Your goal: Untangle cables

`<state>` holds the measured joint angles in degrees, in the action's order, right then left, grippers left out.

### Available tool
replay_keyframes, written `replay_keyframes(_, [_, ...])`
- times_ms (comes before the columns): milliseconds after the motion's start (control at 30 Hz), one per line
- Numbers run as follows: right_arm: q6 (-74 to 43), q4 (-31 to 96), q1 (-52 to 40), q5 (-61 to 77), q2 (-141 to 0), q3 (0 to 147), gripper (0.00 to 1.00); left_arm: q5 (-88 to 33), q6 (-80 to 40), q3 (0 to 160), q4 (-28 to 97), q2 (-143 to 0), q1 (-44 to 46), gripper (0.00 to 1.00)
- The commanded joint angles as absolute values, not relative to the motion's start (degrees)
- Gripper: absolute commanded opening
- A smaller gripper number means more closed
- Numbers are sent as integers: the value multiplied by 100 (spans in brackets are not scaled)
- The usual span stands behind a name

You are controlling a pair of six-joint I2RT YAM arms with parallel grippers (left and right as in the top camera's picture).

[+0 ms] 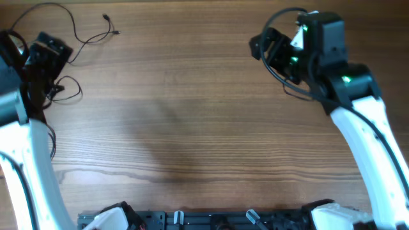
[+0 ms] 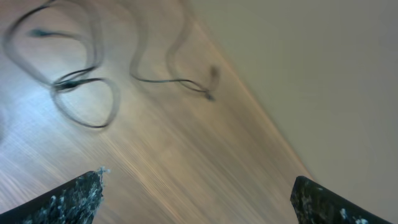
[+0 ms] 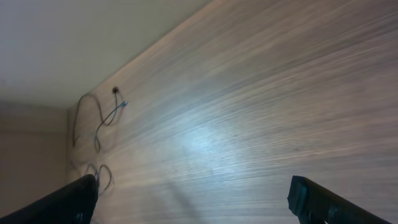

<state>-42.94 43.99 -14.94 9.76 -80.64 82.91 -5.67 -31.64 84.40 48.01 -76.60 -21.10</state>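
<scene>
The cables [image 1: 89,38] are thin black cords lying in loose loops at the table's far left corner, with tiny plugs at the ends near the back edge. My left gripper [image 1: 52,50] hovers by them, open and empty. The left wrist view is blurred and shows the loops [image 2: 87,93] and several plug ends ahead of the open jaws [image 2: 199,199]. My right gripper [image 1: 268,48] is at the far right, open and empty, well away from the cords. The right wrist view shows the cables [image 3: 99,124] far off across the table, beyond the open jaws [image 3: 193,199].
The wooden table [image 1: 204,128] ends at its back edge just behind the cords. Thicker black robot cables [image 1: 281,73] loop round the right wrist. A black rail with clips [image 1: 211,220] runs along the front edge between the arm bases.
</scene>
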Motion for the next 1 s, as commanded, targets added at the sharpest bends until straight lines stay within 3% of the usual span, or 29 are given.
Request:
replay_keyframes(0, [-3988,4899,-1494,-134,-7054,8313,100,-1011,-2565,8532,4904,-6810,-1774,100])
replay_keyframes(200, [-2812,6114,-1660,-650,-5478,8112,100,-1194,-2497,8532,5732,-5555,-1619,100])
replay_keyframes(433, [-2764,5948,-1782,-646,-3721,6746,100,-1131,-2287,8532,6665,-5186,-1619,100])
replay_keyframes(967, [-2759,6423,-1782,-646,-3778,6683,100,-1131,-2287,8532,6849,-5186,-1619,100])
